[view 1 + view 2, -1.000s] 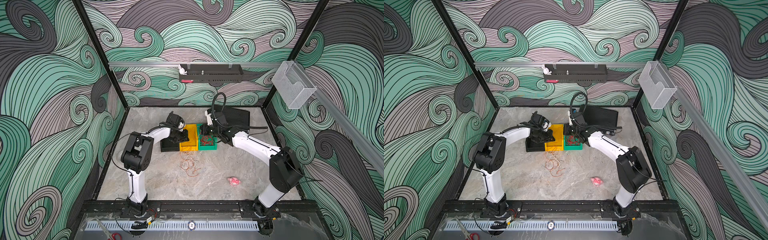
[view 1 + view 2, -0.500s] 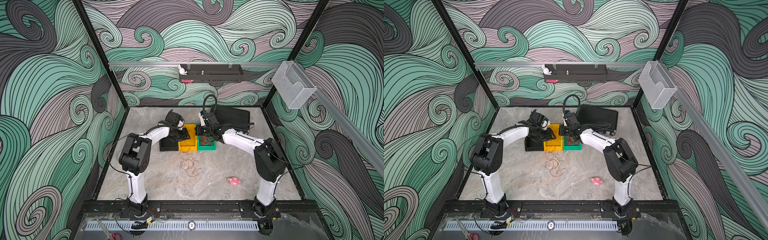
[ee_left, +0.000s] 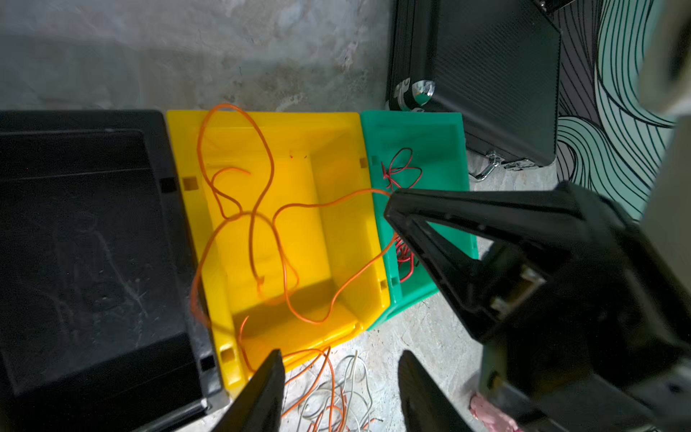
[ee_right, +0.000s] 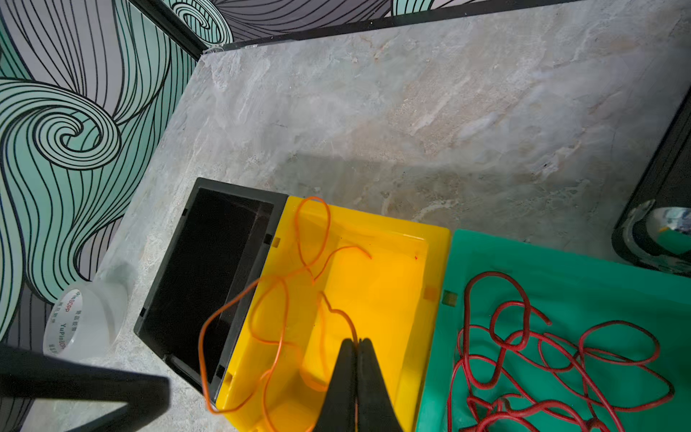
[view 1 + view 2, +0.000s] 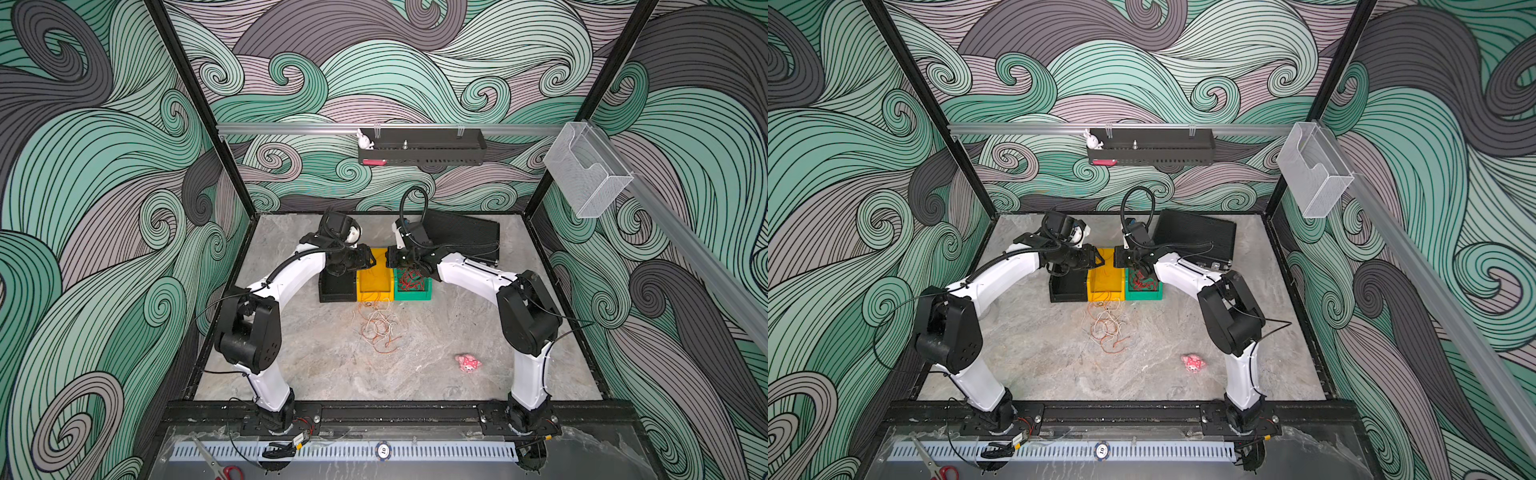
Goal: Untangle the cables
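Orange cable (image 3: 299,204): sprawls in loose loops inside the yellow bin (image 4: 392,232), with one loop over the wall toward the black bin (image 4: 239,187).
Red cables (image 4: 523,344): heaped in the green bin (image 4: 561,262).
Orange and white cables (image 5: 378,326): tangled on the table (image 5: 332,374), just in front of the bins.
Right gripper (image 4: 355,341): jaws pressed together, pinching the orange cable where the yellow and green bins meet.
Left gripper (image 3: 341,353): jaws parted, gripping nothing, poised by the yellow bin.
Pink plush toy (image 5: 468,363): well apart.
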Controlling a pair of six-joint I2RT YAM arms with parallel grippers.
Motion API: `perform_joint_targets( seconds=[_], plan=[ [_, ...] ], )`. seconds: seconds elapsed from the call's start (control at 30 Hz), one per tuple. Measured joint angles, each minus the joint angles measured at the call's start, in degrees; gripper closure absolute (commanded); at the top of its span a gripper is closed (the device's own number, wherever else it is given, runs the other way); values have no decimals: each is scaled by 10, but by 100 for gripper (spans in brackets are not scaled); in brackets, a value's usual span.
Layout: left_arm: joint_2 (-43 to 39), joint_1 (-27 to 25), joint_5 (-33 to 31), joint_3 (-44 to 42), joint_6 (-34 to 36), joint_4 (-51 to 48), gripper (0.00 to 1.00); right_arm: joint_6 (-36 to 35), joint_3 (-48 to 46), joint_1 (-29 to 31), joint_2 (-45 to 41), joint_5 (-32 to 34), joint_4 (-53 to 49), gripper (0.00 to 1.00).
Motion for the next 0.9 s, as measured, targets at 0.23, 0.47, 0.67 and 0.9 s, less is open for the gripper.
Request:
perform_joint_targets(
  seconds=[0.23,0.47,0.67,0.9],
  plan=[
    [-4,3,-6,0,5,-8,47,-10,0,0,0,22,-3,98],
    [-3,16,-14,0,3,-8,50,-17,-23,-2,-14,53,-7,99],
    [-3,32,-15,0,3,-8,50,-17,-85,-22,-77,77,-13,99],
    [-3,33,-10,0,3,-5,51,-16,-89,-31,-103,84,1,99]
  ],
)
